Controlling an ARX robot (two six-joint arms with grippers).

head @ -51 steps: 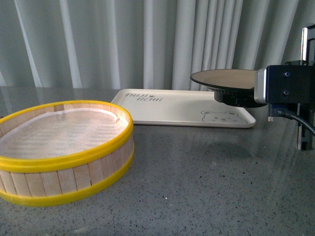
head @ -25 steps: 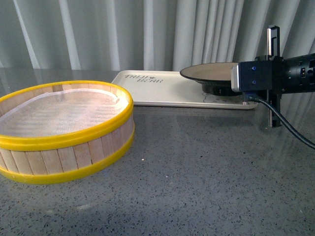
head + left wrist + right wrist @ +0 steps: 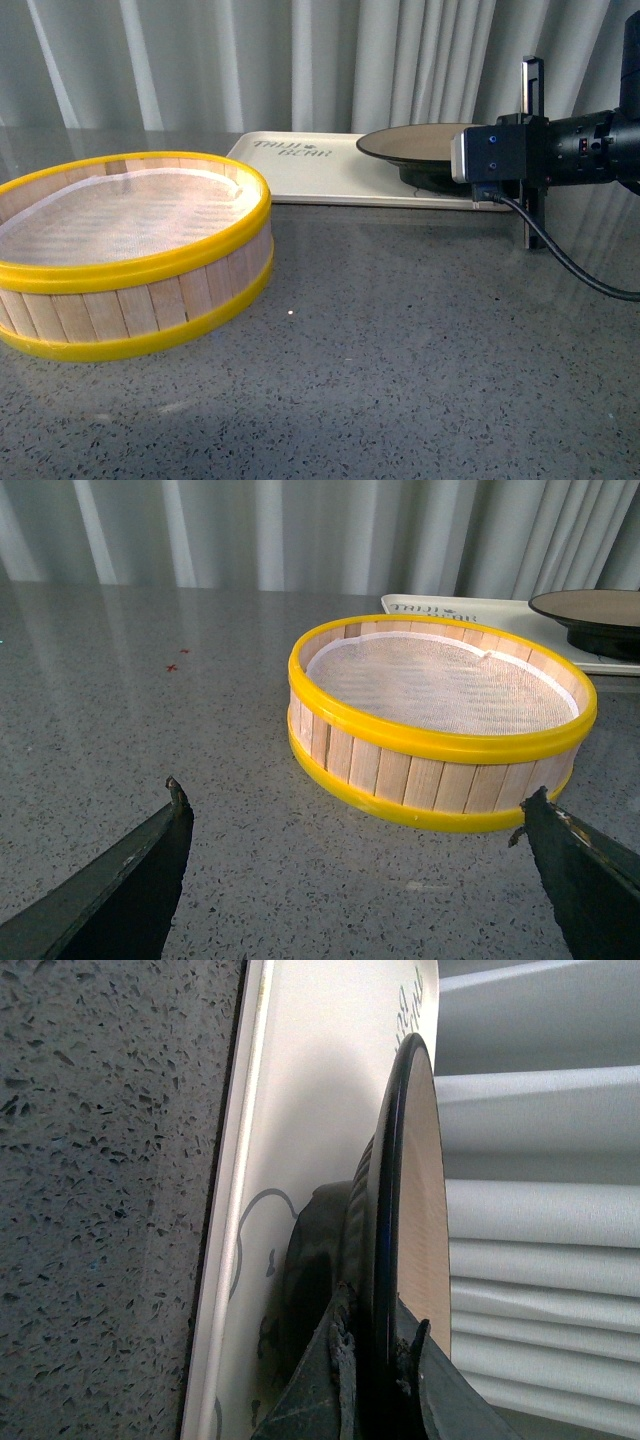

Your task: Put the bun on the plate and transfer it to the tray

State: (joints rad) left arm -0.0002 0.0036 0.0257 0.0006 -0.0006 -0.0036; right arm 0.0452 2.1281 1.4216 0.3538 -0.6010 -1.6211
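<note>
The plate (image 3: 410,147), beige inside with a black rim, is level over the right end of the cream tray (image 3: 310,165). My right gripper (image 3: 457,152) is shut on the plate's right rim. In the right wrist view the fingers (image 3: 335,1360) clamp the black rim of the plate (image 3: 415,1180), whose dark base sits close to the tray (image 3: 310,1110) by the bear drawing; I cannot tell whether they touch. The bun is not in view. My left gripper (image 3: 355,792) is open above the table, just short of the steamer basket. The plate (image 3: 590,608) and tray (image 3: 470,608) lie behind the basket.
A round wooden steamer basket (image 3: 130,250) with yellow rims and a white mesh liner stands on the grey speckled table at the left, also seen as the basket (image 3: 440,700) ahead of the left gripper. Pale curtains hang behind the table. A black cable (image 3: 570,265) trails from the right arm.
My right gripper has carried the plate to the left and lower, over the tray's right end. The bear drawing is now hidden behind the plate.
</note>
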